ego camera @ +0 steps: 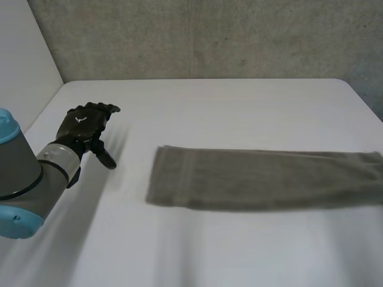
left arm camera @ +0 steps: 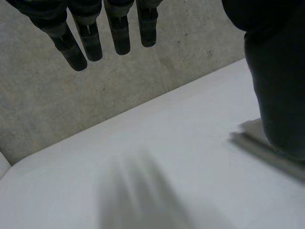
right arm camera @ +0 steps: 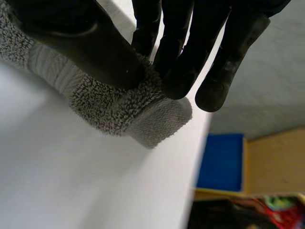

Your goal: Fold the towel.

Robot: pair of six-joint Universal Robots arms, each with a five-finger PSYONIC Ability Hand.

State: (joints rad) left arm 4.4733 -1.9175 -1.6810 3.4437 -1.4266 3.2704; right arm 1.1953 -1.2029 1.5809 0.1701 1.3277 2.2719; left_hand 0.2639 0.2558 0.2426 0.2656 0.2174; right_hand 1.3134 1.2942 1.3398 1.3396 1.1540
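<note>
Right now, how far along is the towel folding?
The towel lies as a long strip on the table, seemingly doubled, so one fold looks done. The right hand pinches its end; the left hand hangs open, apart from it. The crosswise fold is left.

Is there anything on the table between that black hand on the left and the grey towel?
Nothing. In the head view, the stretch of white table between the left hand and the towel is bare.
</note>
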